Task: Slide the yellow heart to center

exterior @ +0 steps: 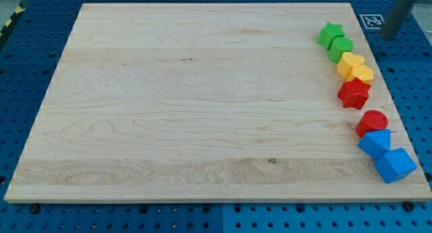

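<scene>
The yellow heart (349, 62) lies near the board's right edge, in a curved line of blocks. It touches a green round block (341, 48) above it and a yellow hexagon-like block (362, 73) at its lower right. A green star (330, 34) heads the line. My tip (387, 34) is blurred and sits off the board at the view's top right, to the right of the green blocks and up and right of the yellow heart, touching no block.
Below the yellow blocks lie a red star (354, 93), a red cylinder (372, 122) and two blue blocks (374, 143) (395, 165) by the wooden board's (169, 111) lower right corner. A black-and-white marker (370, 20) lies off the top right corner.
</scene>
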### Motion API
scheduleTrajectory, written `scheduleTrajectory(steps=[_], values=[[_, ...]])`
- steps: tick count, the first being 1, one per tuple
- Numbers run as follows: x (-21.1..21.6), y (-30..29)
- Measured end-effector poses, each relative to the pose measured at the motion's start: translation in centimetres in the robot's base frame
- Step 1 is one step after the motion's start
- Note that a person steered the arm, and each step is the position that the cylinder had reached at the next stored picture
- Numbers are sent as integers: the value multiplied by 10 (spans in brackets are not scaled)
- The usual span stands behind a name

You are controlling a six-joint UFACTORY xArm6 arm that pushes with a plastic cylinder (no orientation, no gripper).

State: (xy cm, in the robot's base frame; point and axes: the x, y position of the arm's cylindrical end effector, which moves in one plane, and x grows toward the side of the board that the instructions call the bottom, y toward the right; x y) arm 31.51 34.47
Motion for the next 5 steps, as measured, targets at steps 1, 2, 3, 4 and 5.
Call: scheduleTrajectory(steps=[1, 2, 3, 4, 5], values=[[37, 0], [74, -6], [64, -33], [56, -39], [70, -58]])
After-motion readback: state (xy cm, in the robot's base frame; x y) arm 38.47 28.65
